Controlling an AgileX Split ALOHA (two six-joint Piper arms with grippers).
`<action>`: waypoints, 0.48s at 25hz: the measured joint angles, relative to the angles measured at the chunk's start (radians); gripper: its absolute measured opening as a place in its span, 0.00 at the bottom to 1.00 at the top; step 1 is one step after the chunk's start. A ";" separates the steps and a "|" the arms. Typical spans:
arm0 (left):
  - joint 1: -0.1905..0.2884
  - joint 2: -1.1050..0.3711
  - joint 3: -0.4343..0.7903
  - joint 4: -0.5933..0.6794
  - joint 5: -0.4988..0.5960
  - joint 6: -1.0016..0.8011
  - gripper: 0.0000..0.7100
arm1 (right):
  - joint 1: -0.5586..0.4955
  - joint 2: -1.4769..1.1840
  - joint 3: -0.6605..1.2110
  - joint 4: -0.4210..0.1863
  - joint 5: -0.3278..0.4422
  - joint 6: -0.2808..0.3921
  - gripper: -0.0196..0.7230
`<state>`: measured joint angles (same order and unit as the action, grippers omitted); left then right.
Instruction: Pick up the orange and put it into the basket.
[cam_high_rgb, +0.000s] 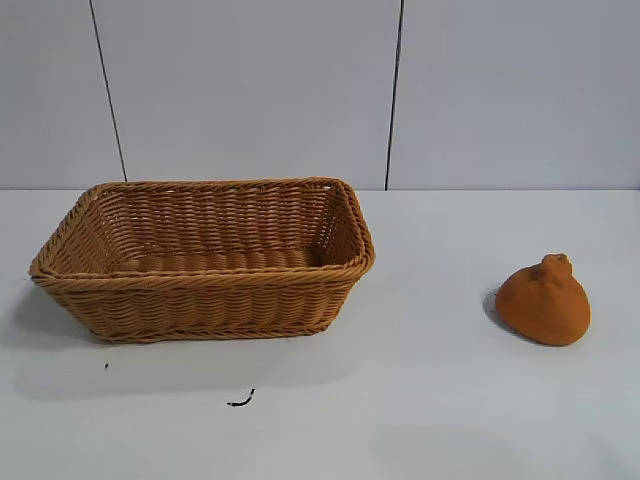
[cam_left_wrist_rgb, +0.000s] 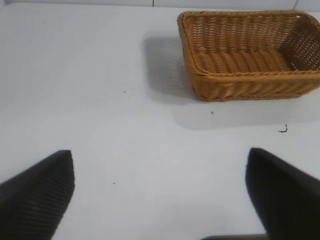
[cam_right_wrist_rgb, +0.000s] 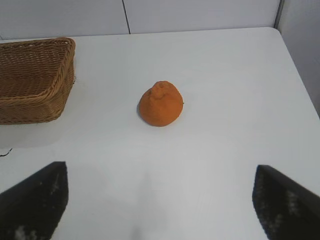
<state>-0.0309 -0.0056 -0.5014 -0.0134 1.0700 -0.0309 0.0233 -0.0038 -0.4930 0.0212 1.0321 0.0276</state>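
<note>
Exterior view: we see the matte orange pear-shaped fruit (cam_high_rgb: 543, 300) on the white table (cam_high_rgb: 420, 400), well apart from the tan wicker basket (cam_high_rgb: 205, 295). Both grippers (cam_right_wrist_rgb: 160, 200) (cam_left_wrist_rgb: 160, 190) gape wide, holding nothing.

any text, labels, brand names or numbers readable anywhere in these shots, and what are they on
None: no view shows a readable word, number, label or brand.
The basket is plain woven wicker with no tag showing.
The orange carries no sticker on the side in view.
The small dark squiggle on the table in front of the basket is a mark, not lettering.
</note>
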 joint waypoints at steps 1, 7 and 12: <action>0.000 0.000 0.000 0.000 0.000 0.000 0.94 | 0.000 0.000 0.000 0.000 0.000 0.000 0.96; 0.000 0.000 0.000 0.000 0.000 0.000 0.94 | 0.000 0.000 0.000 -0.001 -0.005 0.000 0.96; 0.000 0.000 0.000 0.000 0.000 0.000 0.94 | 0.000 0.075 -0.032 -0.015 -0.009 0.000 0.96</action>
<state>-0.0309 -0.0056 -0.5014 -0.0134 1.0700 -0.0309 0.0233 0.0709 -0.5247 0.0064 1.0227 0.0276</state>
